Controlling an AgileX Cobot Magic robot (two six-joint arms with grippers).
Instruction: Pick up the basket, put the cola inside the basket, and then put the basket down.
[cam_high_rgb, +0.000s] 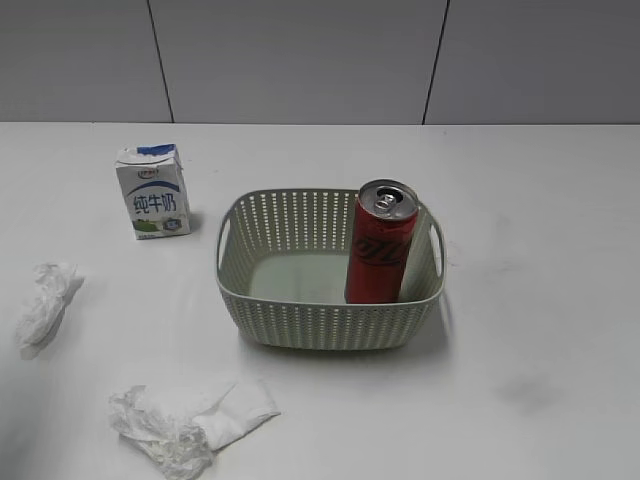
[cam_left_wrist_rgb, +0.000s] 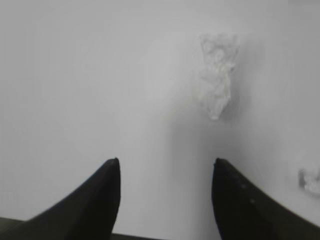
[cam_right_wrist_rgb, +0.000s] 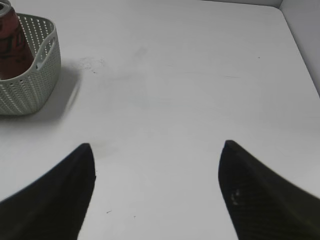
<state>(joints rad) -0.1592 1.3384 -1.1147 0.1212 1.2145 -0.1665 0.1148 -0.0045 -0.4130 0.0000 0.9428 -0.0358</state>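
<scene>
Exterior view shows the worktop (cam_high_rgb: 540, 330) bearing the basket (cam_high_rgb: 330, 322) with the cola (cam_high_rgb: 379, 245) upright inside, far left of the right gripper (cam_right_wrist_rgb: 156, 192), which, like the left gripper (cam_left_wrist_rgb: 165, 200), gapes empty, so the task looks complete.

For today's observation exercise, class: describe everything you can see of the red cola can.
The cola is a tall, slim red can, apparently metal, with dark lettering and a silver top with a pull tab. It stands upright inside the basket, in its right-hand part, close to the right handle, its top rising above the rim. Its base is hidden by the basket's wall. The right wrist view shows part of it too. No gripper touches it.
</scene>
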